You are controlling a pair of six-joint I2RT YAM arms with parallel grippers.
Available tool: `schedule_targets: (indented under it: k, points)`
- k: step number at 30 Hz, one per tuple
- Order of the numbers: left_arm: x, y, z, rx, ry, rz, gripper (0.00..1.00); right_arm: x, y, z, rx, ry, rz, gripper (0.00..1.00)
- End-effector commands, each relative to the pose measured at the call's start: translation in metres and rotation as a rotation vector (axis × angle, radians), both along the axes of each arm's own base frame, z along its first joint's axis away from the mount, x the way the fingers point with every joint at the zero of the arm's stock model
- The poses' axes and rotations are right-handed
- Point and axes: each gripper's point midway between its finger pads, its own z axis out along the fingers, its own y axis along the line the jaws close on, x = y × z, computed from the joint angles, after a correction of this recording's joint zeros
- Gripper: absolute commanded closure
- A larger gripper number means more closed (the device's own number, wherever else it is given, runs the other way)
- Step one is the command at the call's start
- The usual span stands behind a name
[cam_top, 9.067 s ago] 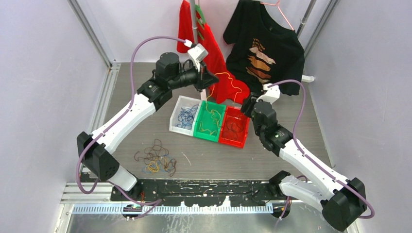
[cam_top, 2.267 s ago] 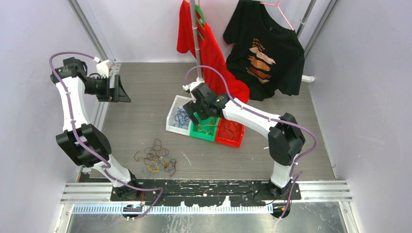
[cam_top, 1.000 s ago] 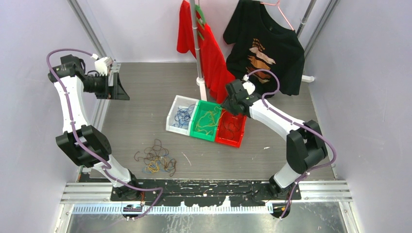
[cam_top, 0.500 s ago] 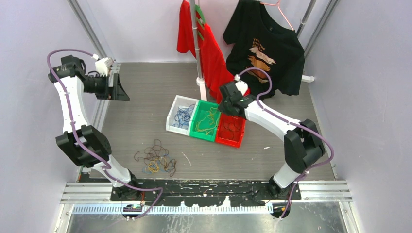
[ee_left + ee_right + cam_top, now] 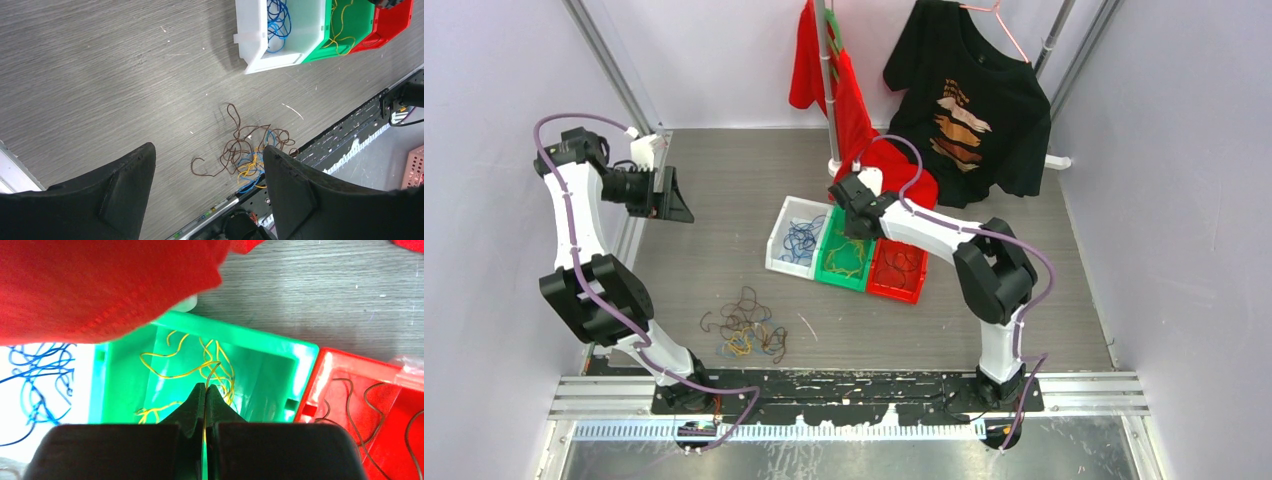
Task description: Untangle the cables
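Right hand (image 5: pixel 205 390) pinched tight on yellow cable (image 5: pixel 214 366) above green bin (image 5: pixel 260 342); left hand (image 5: pixel 209 152) wide apart, empty.

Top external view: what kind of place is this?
Probably a lab robot cell: bare walls on metal posts, left arm and right arm bolted to a rail, three bins of cables.

No legible text in any view. Only candidate is the black T-shirt (image 5: pixel 969 95) hanging at about 1 o'clock in the overhead view. Its orange-and-cream chest print (image 5: pixel 962 118) has small marks along the top that may be lettering, but they're too small and blurred to read. Both wrist views: nothing readable.
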Motion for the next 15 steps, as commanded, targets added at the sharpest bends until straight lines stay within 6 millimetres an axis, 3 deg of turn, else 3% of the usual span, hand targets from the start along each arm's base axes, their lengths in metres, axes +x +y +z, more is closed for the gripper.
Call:
schedule_targets:
  k: [1,6,9,10,12,15]
  points:
    - [-0.007,-0.011,0.013,-0.007,-0.055,-0.063,0.21,0.018,-0.001,0.008,-0.102,-0.059,0.024,0.99]
    - [-0.024,-0.028,-0.007,0.049,0.004,-0.197,0.21,0.021,-0.002,-0.009,-0.166,-0.079,0.04,0.99]
    - [-0.035,-0.038,-0.019,0.085,0.032,-0.27,0.21,0.021,-0.001,-0.01,-0.168,-0.099,0.059,0.95]
    - [-0.038,-0.041,-0.022,0.093,0.037,-0.292,0.21,0.021,0.0,-0.008,-0.163,-0.102,0.069,0.9]
    - [-0.045,-0.047,-0.027,0.107,0.05,-0.341,0.21,0.018,0.003,0.004,-0.131,-0.119,0.09,0.71]
    - [-0.054,-0.056,-0.029,0.124,0.072,-0.395,0.21,0.017,0.003,0.022,-0.101,-0.158,0.088,0.56]
